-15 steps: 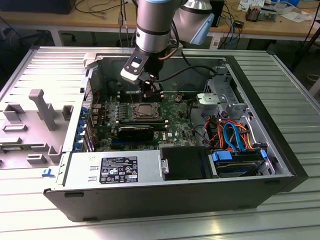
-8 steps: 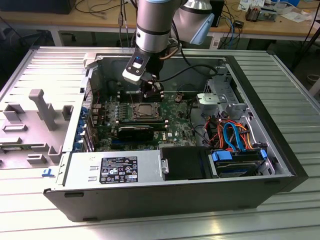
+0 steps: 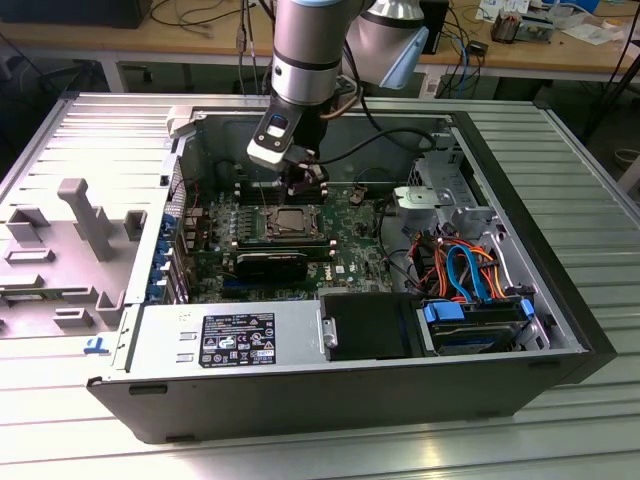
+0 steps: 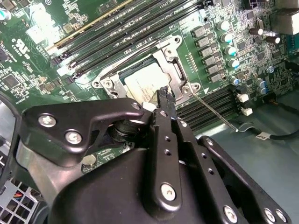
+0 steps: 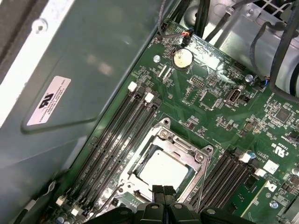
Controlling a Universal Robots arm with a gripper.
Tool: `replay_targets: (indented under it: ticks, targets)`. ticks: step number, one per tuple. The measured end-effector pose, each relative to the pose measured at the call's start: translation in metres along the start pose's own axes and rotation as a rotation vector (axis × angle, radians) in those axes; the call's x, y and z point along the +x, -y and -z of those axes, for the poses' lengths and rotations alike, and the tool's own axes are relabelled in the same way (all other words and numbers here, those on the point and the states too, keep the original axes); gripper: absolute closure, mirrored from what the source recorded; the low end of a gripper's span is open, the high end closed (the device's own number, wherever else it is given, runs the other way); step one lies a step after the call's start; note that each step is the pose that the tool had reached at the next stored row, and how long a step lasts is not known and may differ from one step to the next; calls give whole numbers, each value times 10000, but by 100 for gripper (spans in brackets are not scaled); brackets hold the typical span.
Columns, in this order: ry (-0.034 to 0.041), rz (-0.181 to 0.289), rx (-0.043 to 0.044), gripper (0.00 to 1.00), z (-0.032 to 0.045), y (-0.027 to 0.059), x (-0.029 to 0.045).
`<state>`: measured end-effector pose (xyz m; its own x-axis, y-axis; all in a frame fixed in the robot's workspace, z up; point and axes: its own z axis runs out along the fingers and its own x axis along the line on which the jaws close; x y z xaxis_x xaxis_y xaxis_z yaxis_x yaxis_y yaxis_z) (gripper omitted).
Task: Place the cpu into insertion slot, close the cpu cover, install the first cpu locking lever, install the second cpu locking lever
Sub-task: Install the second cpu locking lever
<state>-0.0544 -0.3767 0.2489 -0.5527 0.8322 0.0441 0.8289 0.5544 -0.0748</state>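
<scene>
The cpu, a silver-grey square, lies in the insertion slot on the green board, inside the open computer case. The cpu cover, a silver frame, lies flat around the cpu and frames its top. From a corner of the cover, a thin wire locking lever sticks out over the dark memory slots. Another lever runs along one side of the socket. My gripper hangs just above the socket's edge, black fingers shut together and holding nothing. The exterior view puts the gripper right behind the cpu.
Long black memory slots flank the socket on both sides. A grey case wall rises close by. A black card, the power supply, a cable bundle and a drive fill the case.
</scene>
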Motion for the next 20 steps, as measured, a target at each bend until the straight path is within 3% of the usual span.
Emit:
replay_targets:
  ticks: [6, 20]
  targets:
    - [-4, 272, -4, 89, 0, 0, 0]
    - [-103, 926, -76, 89, 0, 1, -1]
